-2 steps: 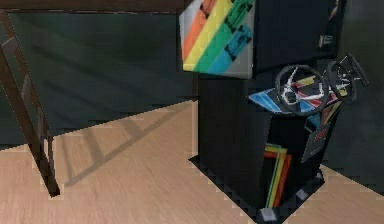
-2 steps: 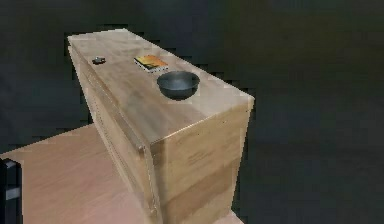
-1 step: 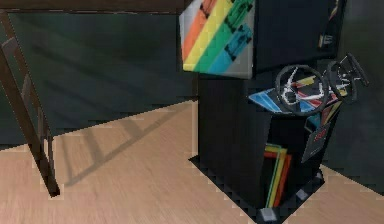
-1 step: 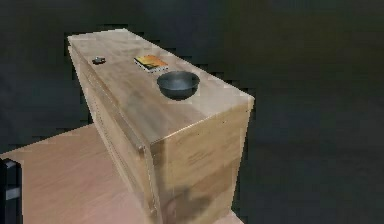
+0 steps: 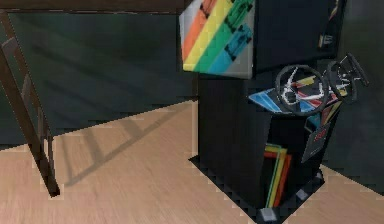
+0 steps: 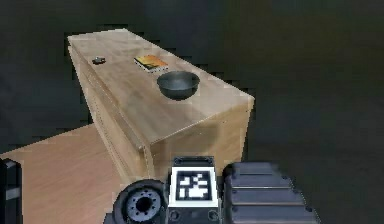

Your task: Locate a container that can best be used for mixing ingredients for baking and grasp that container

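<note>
Arm side view puts the dark bowl (image 6: 180,84) on the wooden counter (image 6: 118,82), nearer its near end. Whether your tool (image 6: 140,205), low down, holds anything cannot be told. Overreach and you may push the bowl off.

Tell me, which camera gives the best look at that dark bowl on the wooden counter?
The arm side view. There the dark bowl sits whole and unblocked on top of the wooden counter, near a flat yellowish item. The forward view faces an arcade cabinet and a wooden ladder.
</note>
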Motion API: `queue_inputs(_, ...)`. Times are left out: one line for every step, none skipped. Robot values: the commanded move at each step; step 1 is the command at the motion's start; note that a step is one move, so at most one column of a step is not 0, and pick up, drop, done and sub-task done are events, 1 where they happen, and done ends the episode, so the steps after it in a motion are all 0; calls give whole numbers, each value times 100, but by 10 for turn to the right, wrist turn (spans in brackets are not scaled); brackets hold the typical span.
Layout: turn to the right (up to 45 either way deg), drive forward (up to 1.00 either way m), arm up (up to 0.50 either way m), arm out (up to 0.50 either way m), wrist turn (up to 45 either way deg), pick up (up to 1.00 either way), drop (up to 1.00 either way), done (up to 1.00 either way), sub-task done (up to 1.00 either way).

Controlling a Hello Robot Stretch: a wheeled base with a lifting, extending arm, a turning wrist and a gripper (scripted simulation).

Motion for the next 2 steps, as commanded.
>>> queue_inputs(0,0,0,42,0,0,0,0,0)
queue_inputs(0,0,0,0,450,0,0,0,0)
